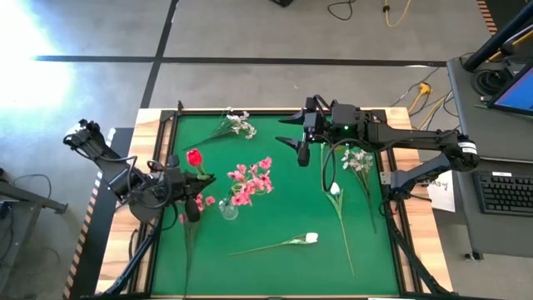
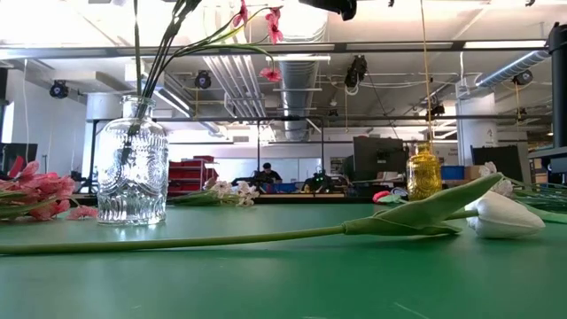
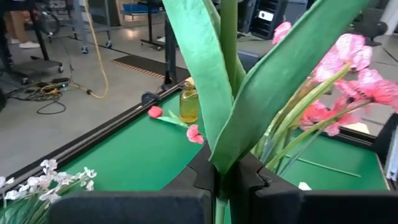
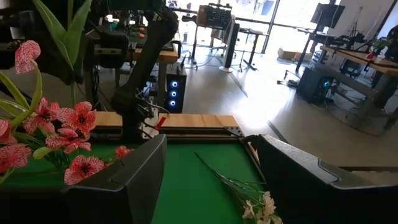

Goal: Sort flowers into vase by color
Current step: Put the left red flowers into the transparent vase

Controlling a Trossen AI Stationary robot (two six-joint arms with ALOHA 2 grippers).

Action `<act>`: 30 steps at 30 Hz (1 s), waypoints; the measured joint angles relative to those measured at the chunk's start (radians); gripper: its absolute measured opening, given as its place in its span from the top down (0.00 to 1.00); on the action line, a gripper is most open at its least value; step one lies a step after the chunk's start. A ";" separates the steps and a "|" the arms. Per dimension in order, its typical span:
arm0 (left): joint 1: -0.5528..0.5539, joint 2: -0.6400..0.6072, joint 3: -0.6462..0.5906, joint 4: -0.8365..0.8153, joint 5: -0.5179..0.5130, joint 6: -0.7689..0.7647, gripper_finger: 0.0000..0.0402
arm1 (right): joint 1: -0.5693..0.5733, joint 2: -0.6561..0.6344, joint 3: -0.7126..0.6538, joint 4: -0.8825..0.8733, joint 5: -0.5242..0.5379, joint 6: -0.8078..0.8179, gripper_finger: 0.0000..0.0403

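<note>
Green felt covered the table (image 1: 275, 267), catalogued from above first. Left claw (image 1: 193, 185) sat at the left side, closed on the stem of a red tulip (image 1: 194, 157), held upright, presumably for carrying to a vase. Clear glass vase (image 1: 228, 208) stood just right of that claw, with a pink spray (image 1: 252, 180) fanning from it. Right claw (image 1: 303, 142) hovered at the far middle, fingers apart and gripping nothing. One white tulip (image 1: 311, 238) lay near the front edge; another white tulip (image 1: 335, 190) and a white spray (image 1: 360, 160) lay at the right; a second white spray (image 1: 241, 125) lay at the far left.

Table-level view: clear glass vase (image 2: 132, 174) left, stems rising from it; amber vase (image 2: 423, 174) farther back right; white tulip (image 2: 500, 215) lying across the foreground; loose pink blossoms (image 2: 35, 195) at the left edge.

Left wrist view: fingers (image 3: 205, 180) clamped on a green stem (image 3: 227, 37) between broad leaves. Pink spray (image 3: 348, 68) crowded close beside it, judged likely to snag the tulip. Amber vase (image 3: 188, 104) stood beyond.

Right wrist view: fingers (image 4: 134, 177) spread wide, empty. Pink spray (image 4: 59, 134) to one side, white spray (image 4: 258, 205) on the felt ahead. White flowers remained unsorted.
</note>
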 joint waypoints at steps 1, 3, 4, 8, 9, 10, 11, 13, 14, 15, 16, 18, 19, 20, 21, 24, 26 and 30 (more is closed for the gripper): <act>0.000 0.000 -0.003 -0.001 -0.002 -0.006 1.00 | 0.000 0.000 0.000 0.000 0.000 0.000 0.39; 0.000 0.001 -0.003 0.002 -0.003 -0.010 1.00 | 0.000 0.000 0.000 0.000 0.000 0.000 0.39; 0.000 0.002 -0.003 0.001 -0.003 -0.013 1.00 | 0.000 0.000 0.000 0.000 0.000 -0.001 0.39; 0.000 0.007 -0.003 0.001 -0.002 -0.017 0.99 | 0.000 0.000 0.000 0.000 0.000 -0.002 0.39; 0.000 0.009 -0.003 0.000 -0.002 -0.018 0.99 | 0.000 0.000 0.000 0.000 0.000 -0.003 0.39; 0.000 0.012 -0.003 0.000 -0.002 -0.022 0.98 | 0.000 0.000 0.000 0.000 0.000 -0.003 0.39; 0.000 0.014 -0.003 0.000 -0.002 -0.025 0.97 | 0.000 0.000 0.000 -0.001 0.000 -0.003 0.39; 0.000 0.018 -0.003 0.000 -0.001 -0.025 0.95 | 0.000 0.000 0.000 -0.006 0.000 -0.009 0.38; 0.000 0.020 -0.003 0.000 0.004 -0.026 0.94 | 0.000 0.000 0.000 -0.009 0.000 -0.010 0.38; 0.000 0.021 -0.003 0.000 0.009 -0.026 0.92 | 0.000 0.000 0.000 -0.013 0.000 -0.010 0.38; 0.000 0.022 -0.003 0.000 0.018 -0.027 0.90 | 0.000 0.000 0.000 -0.015 0.000 -0.010 0.38; 0.000 0.023 -0.003 0.000 0.036 -0.028 0.86 | 0.000 0.000 0.000 -0.020 0.000 -0.010 0.38; 0.000 0.024 -0.003 0.000 0.041 -0.028 0.84 | 0.000 0.000 0.000 -0.020 0.000 -0.010 0.38; 0.000 0.026 -0.003 -0.001 0.042 -0.028 0.81 | 0.000 0.000 0.000 -0.020 0.000 -0.010 0.38; 0.000 0.026 -0.003 -0.001 0.044 -0.028 0.78 | 0.000 0.000 0.000 -0.020 0.000 -0.010 0.38; 0.000 0.027 -0.003 -0.003 0.052 -0.029 0.69 | 0.000 0.000 0.000 -0.020 0.000 -0.009 0.37; 0.000 0.027 -0.003 -0.003 0.059 -0.029 0.63 | 0.000 0.000 0.000 -0.020 0.000 -0.007 0.36; 0.000 0.021 -0.003 -0.003 0.127 -0.030 0.50 | 0.000 0.000 0.000 -0.021 0.000 0.003 0.34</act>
